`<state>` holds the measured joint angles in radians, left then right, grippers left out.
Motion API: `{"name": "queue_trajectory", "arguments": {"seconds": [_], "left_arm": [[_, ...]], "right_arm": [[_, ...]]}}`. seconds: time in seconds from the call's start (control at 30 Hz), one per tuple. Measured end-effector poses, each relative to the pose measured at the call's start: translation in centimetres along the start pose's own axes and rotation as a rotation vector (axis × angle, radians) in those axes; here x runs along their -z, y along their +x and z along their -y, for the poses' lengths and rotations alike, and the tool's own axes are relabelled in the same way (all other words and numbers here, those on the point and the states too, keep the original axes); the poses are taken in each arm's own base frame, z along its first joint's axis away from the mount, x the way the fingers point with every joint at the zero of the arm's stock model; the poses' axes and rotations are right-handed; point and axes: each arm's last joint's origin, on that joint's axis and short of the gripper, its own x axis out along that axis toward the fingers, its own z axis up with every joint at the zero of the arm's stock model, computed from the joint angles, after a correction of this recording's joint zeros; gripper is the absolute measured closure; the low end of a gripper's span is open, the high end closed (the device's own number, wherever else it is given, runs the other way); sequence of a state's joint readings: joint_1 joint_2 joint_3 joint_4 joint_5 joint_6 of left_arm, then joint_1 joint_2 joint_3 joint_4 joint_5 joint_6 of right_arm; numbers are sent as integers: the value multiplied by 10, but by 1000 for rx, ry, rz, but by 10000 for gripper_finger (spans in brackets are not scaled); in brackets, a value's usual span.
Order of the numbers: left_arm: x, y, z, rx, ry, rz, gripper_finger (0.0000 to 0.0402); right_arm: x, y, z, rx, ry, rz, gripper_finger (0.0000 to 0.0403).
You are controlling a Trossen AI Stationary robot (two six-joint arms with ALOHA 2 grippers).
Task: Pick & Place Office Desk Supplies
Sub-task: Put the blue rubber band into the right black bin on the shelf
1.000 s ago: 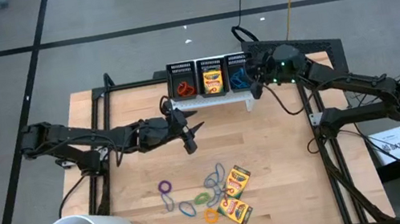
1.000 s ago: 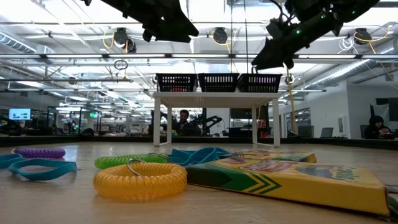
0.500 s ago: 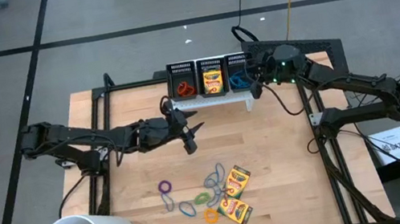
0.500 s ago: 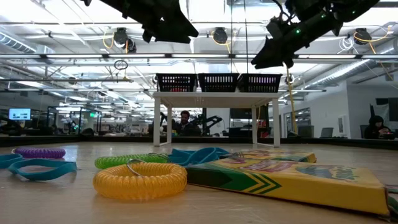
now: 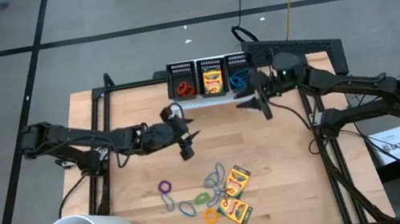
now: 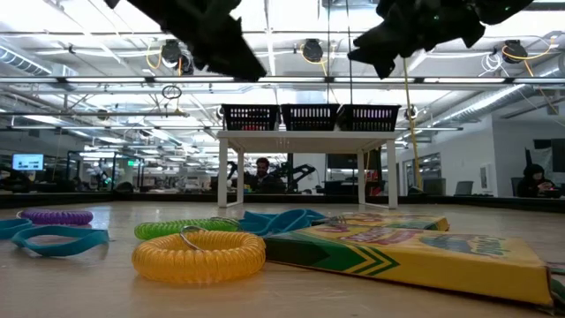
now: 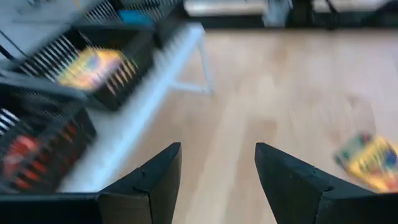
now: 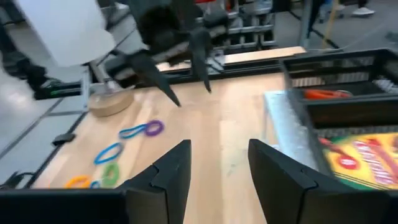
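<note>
Left gripper over mid-table, fingers spread, empty. Right gripper beside bins, fingers spread, empty.

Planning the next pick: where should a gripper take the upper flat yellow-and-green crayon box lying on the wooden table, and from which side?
Probably across its two long edges, coming straight down. The upper flat yellow-and-green crayon box lies flat and tilted diagonally, so the jaws should turn to match. Its far end looks the freest: the second crayon box lies at its near end, and the coiled bands crowd its left side. Both the left gripper and right gripper hang open and empty.

Pale matt wood table, black mesh bins, glossy cardboard crayon boxes
</note>
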<state>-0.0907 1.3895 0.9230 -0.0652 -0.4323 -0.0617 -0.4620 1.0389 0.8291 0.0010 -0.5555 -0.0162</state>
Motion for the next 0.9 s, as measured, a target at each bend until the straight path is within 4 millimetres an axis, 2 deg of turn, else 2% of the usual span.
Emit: {"name": "queue_trajectory", "arguments": {"seconds": [0.2, 0.37, 0.47, 0.7, 0.9], "left_arm": [[17, -6, 13, 159, -47, -173, 188], [22, 0, 26, 166, -35, -177, 188], [28, 15, 37, 191, 15, -166, 188], [48, 62, 61, 291, 48, -104, 188], [70, 89, 69, 344, 96, -123, 188]], "right_arm": [[2, 9, -19, -88, -47, -23, 250], [3, 15, -35, -159, -110, -29, 250], [6, 18, -42, -188, -118, -32, 250], [31, 26, -50, -235, -109, -31, 250], [55, 29, -55, -268, -154, 5, 250]]}}
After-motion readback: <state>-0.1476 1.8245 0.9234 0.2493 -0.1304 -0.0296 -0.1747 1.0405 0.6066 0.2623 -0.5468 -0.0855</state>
